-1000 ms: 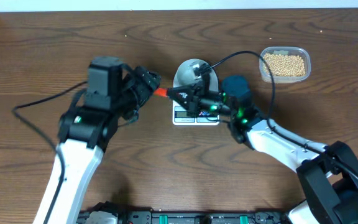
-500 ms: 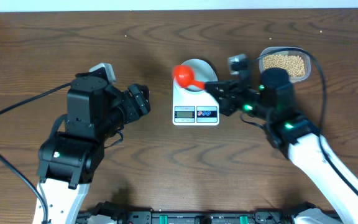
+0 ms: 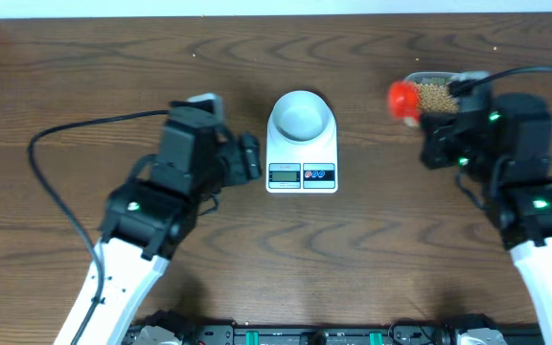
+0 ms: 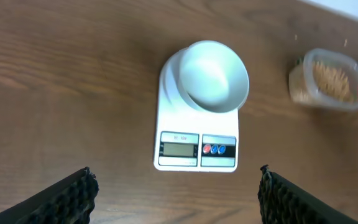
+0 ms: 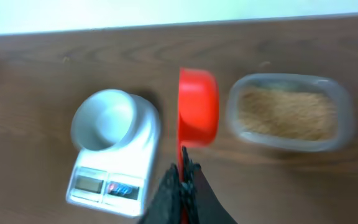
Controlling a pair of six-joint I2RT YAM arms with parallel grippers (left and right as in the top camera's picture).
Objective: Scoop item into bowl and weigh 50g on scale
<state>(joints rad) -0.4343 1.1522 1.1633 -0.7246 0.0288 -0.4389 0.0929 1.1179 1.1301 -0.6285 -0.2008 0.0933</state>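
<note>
Bowl (image 3: 301,115): stands on the back half of the scale (image 3: 302,168) and looks empty inside.
Scale: lies flat in the middle of the table (image 3: 353,259), display and buttons at the near edge; the display is too small to read.
Beans (image 5: 288,114): all in the clear tub (image 5: 347,118) at the far right, well apart from the scale.
Scoop (image 3: 402,99): red, held in the air over the left end of the tub; whether it carries beans, I cannot tell.
Right gripper (image 5: 184,180): clenched on the scoop handle, with the cup pointing away from the wrist.
Left gripper (image 3: 249,160): released, fingers wide apart, holding nothing, just left of the scale and aimed at it.
Around: a black cable (image 3: 65,144) loops over the table behind the left arm.
In the way: nothing covers the bowl from above; the right arm hides part of the tub in the overhead view.
Change: half a second before, the scoop hung over the bowl with the right arm close beside the scale; now both are at the tub. The left gripper has come nearer to the scale. Bowl and scale keep their place.
</note>
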